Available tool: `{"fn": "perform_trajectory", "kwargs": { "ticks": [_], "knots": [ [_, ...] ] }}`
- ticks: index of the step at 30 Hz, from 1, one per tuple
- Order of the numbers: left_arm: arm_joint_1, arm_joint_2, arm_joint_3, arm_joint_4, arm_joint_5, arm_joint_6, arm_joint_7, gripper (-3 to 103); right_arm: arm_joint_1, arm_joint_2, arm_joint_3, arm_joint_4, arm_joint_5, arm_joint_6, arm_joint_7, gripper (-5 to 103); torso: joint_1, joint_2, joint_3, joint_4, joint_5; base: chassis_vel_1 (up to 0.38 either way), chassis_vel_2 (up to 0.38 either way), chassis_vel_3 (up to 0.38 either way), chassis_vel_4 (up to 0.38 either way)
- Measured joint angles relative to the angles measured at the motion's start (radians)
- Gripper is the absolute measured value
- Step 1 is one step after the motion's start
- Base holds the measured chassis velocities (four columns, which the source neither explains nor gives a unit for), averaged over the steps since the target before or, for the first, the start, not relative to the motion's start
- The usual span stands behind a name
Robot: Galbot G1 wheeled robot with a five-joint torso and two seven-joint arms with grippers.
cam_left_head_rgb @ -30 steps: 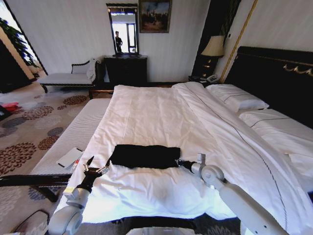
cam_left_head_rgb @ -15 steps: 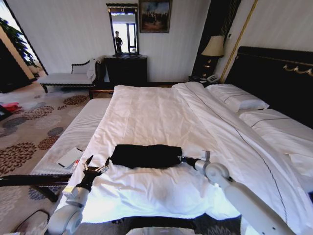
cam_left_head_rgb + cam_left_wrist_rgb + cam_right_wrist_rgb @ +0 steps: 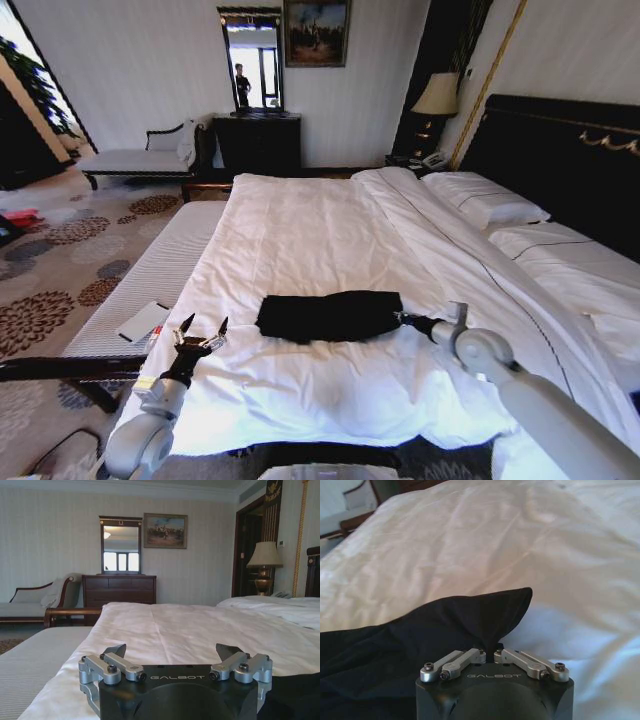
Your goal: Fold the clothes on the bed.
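Observation:
The clothes [image 3: 328,315] lie as a black folded strip across the near part of the bed's white duvet [image 3: 300,220]. My right gripper [image 3: 405,320] is shut on the strip's right end. In the right wrist view the pinched corner of black fabric [image 3: 485,620] rises into the shut right gripper [image 3: 490,652]. My left gripper [image 3: 203,335] stands open to the left of the clothes, a short gap away and touching nothing. In the left wrist view the open left gripper [image 3: 172,652] faces along the bed [image 3: 200,625], with black cloth [image 3: 295,690] at one side.
A striped bench [image 3: 150,270] runs along the bed's left side with a flat white item [image 3: 143,321] on it. Pillows [image 3: 485,205] and the dark headboard [image 3: 560,160] are at the right. A chaise [image 3: 140,158], dresser [image 3: 257,140] and lamp [image 3: 437,97] stand by the far wall.
My right gripper has pulled the clothes to the right across the duvet. The left gripper has stayed almost in place, so a gap has opened between it and the cloth.

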Motion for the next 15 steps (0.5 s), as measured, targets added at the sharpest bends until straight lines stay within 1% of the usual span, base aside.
{"fn": "perform_trajectory", "kwargs": {
  "ticks": [5, 11, 15],
  "knots": [
    [-0.003, 0.0, -0.012, 0.0, -0.009, -0.001, 0.0, 100, -0.026, -0.049, 0.058, -0.036, 0.0, 0.009, -0.023, 2, 0.0, 0.0, 0.0, 0.0, -0.0002, 0.0, 0.0, 0.0, 0.0],
    [-0.001, 0.0, -0.02, 0.003, -0.014, -0.003, 0.001, 100, -0.035, -0.065, 0.079, -0.059, -0.008, 0.017, -0.035, 2, 0.0, 0.0, 0.0, 0.0, -0.0001, 0.0, 0.0, 0.0, 0.0],
    [0.005, -0.003, -0.023, 0.005, -0.014, -0.006, 0.002, 100, -0.029, -0.061, 0.075, -0.03, -0.021, 0.019, -0.032, 2, 0.0, 0.0, 0.0, -0.0002, -0.0003, 0.0, 0.0, 0.0, 0.0]
  ]
}}
